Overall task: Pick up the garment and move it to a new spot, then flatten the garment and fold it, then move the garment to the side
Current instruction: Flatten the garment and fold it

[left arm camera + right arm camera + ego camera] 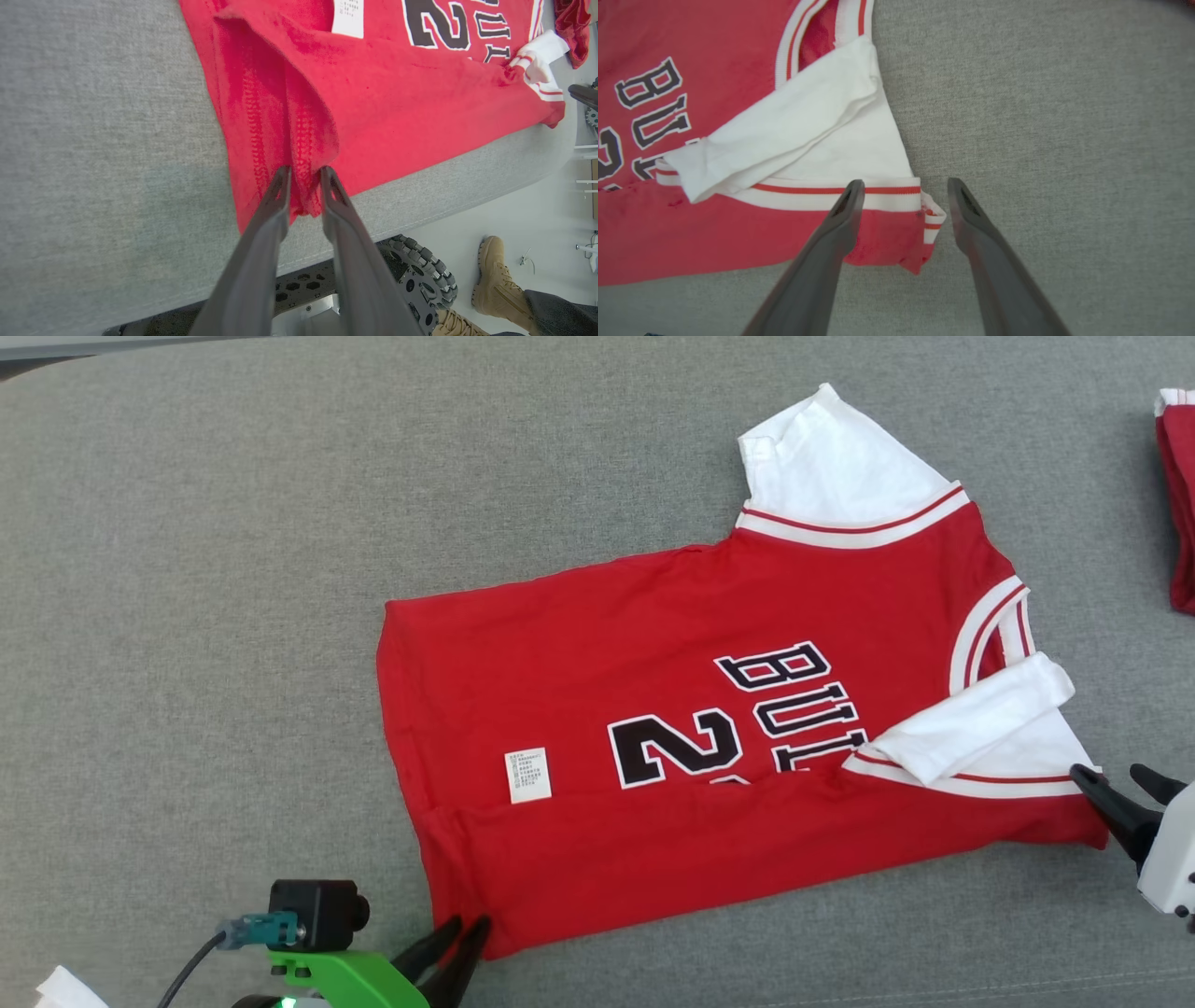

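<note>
Head view: The red shirt lies flat on the grey pad, from the middle of the frame out to the right. Its low edge is folded up over the number. A white tag sits on it, left of the number. The left gripper is at the bottom of the frame, at the shirt's low left corner. The right gripper is at the right edge, by the shirt's low right corner.

Left wrist view: The left gripper's tips are close together but opening, with a bump of the shirt's edge loose between them. A tan boot is at the lower right.

Right wrist view: The right gripper's tips are wide apart. The shirt's striped corner lies between them. A white sleeve is folded across the shirt, left of the middle.
</note>
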### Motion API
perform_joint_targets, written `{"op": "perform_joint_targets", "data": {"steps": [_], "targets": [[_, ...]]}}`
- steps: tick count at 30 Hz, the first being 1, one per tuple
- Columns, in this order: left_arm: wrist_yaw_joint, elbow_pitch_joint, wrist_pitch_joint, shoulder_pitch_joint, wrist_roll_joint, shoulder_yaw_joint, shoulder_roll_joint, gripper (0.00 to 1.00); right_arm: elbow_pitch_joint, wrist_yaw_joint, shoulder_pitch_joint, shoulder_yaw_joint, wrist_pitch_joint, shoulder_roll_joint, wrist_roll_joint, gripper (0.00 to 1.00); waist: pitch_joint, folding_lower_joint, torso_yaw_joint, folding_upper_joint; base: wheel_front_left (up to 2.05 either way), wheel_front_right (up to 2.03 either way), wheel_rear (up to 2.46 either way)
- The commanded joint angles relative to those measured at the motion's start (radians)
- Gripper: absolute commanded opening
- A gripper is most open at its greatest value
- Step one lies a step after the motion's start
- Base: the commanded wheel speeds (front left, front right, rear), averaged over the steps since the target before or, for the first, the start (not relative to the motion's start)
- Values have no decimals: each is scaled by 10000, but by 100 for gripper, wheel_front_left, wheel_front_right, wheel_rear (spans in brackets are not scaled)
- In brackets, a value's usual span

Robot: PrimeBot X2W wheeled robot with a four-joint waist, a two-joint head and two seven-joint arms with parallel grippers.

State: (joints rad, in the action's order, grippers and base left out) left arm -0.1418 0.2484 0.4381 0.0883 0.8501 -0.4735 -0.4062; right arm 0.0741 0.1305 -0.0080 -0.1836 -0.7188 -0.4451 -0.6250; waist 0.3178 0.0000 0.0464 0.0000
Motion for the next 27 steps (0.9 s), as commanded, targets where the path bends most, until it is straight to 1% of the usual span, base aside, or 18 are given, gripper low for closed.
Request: {"op": "perform_joint_targets", "data": {"steps": [1, 4, 6, 8, 11, 12, 15, 18, 20, 24, 27], "targets": [[-67, -53, -105, 84, -190, 69, -93, 100, -64, 0, -180, 12, 105, 88, 43, 100, -4, 0, -20, 0, 0, 0, 0], [-149, 108, -200, 95, -254, 215, -232, 100, 56, 0, -354, -99, 99, -210, 117, 100, 65, 0, -10, 0, 0, 0, 0], [-242, 377, -276, 120, -190, 522, -411, 100, 312, 0, -776, -274, 190, -446, 93, 100, 224, 0, -41, 0, 0, 0, 0], [-359, 680, -312, -79, -317, 911, -718, 100, 566, 1, -1412, -424, 251, -643, 89, 100, 492, 0, -36, 0, 0, 0, 0], [-500, 961, -334, -1131, -426, 1446, -847, 100, 762, 0, -2929, -296, 224, -904, 493, 100, 1201, 0, 141, 0, 0, 0, 0], [-534, 891, -311, -1501, -437, 1522, -788, 100, 705, 0, -3431, -117, 167, -905, 614, 100, 1407, 0, 222, 0, 0, 0, 0], [-393, 284, -202, -3214, -906, 1332, -524, 100, 179, 0, -5305, 718, -94, -987, 1272, 100, 2168, 0, 643, 0, 0, 0, 0], [-256, -682, -265, -4793, -1164, 965, 99, 100, -755, 0, -7026, 1635, -334, -850, 1908, 100, 2736, 0, 1104, 0, 0, 0, 0], [-160, -1342, -359, -5525, -1443, 739, 328, 100, -1480, 0, -7882, 2223, -389, -710, 2197, 100, 2938, 0, 1364, 0, 0, 0, 0], [136, -2235, -474, -6453, -1702, 282, 775, 100, -2894, -2, -9227, 2995, -163, -469, 2645, 100, 3161, 0, 1825, 0, 0, 0, 0], [360, -2569, -493, -6855, -1714, 64, 1006, 100, -3798, -2, -9826, 3361, -7, -380, 2961, 100, 3320, 0, 2083, 0, 0, 0, 0]]}}
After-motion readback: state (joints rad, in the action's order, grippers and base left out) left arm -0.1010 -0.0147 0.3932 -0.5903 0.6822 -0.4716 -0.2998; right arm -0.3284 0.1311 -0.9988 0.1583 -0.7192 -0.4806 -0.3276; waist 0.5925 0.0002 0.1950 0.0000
